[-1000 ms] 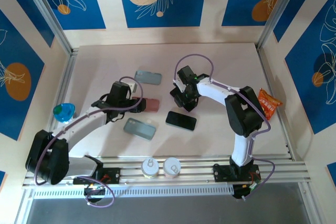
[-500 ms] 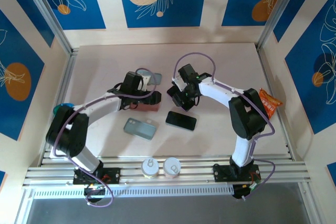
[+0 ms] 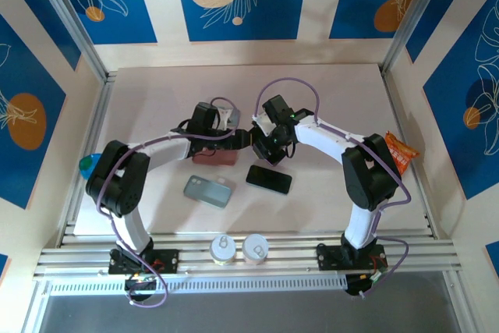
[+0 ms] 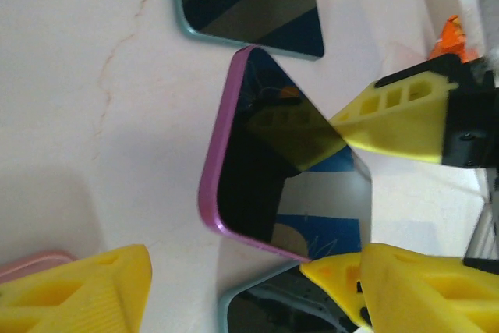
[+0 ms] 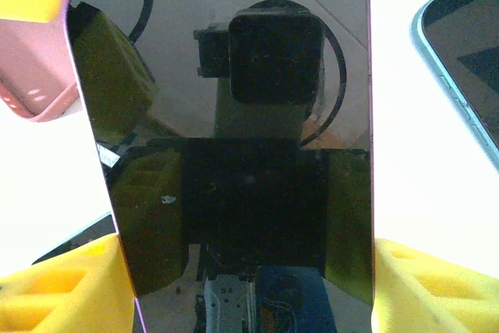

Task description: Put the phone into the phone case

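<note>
Three phones are in sight. The purple-edged phone, the task's thing, sits near the middle of the table, between the two arms. The right gripper is clamped on it, one yellow finger pressing each long side. Its dark screen faces the right wrist camera and mirrors that camera and the fingers. In the left wrist view the same phone shows tilted, one corner pointing up the picture, with the right gripper's fingers touching its right-hand side.

The second phone, teal-edged, lies flat on the table just beyond the purple one, screen up. The third, a black phone, lies flat on the near side of the right gripper, apart from it.

There are two phone cases. The pink case lies under the left arm's forward end, just beside the held phone. The grey-blue case lies nearer the bases, apart from the pink one.

The left gripper reaches in from the left, its fingers spread apart and gripping nothing, its tips close to the purple phone.

Two white lidded cups stand side by side at the near rail. One orange snack packet lies at the right edge, and one blue object at the left edge.
</note>
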{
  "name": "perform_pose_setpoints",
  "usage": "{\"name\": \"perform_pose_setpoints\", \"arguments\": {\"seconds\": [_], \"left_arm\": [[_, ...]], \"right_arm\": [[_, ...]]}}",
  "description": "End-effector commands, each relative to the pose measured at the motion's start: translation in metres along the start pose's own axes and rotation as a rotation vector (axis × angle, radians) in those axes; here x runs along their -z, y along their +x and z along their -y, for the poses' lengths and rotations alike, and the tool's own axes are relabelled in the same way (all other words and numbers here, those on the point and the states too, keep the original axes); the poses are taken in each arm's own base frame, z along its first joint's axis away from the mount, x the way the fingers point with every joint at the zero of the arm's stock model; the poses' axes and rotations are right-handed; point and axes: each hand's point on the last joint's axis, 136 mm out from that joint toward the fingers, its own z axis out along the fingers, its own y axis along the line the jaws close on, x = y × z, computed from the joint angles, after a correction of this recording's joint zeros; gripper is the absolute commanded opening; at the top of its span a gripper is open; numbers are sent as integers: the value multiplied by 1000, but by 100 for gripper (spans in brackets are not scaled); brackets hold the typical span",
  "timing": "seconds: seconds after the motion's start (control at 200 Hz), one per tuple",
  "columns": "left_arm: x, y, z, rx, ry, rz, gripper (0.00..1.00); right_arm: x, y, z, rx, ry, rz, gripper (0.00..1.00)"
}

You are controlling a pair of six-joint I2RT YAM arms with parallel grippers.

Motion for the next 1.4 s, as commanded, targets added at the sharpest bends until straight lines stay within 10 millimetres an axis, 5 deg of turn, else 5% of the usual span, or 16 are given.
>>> {"name": "perform_pose_setpoints", "arguments": {"seconds": [0.0,0.695,1.025,1.215,1.341,1.396], "left_arm": [[-9,-8,15,4,80,2,70],[-26,-24,18,34,149,48,61],[-28,-23,19,37,163,46,36],[-27,-26,22,30,172,54,0],[-23,-30,26,25,177,72,0],[-19,-32,28,21,176,85,0]], "right_arm": [[21,-11,-10,3,-32,66,67],[27,-10,-16,-5,-49,70,66],[30,-12,-17,-9,-50,77,66],[27,-11,-18,-15,-53,70,65],[25,-9,-17,-28,-56,69,66],[24,-7,-18,-37,-60,69,74]]}}
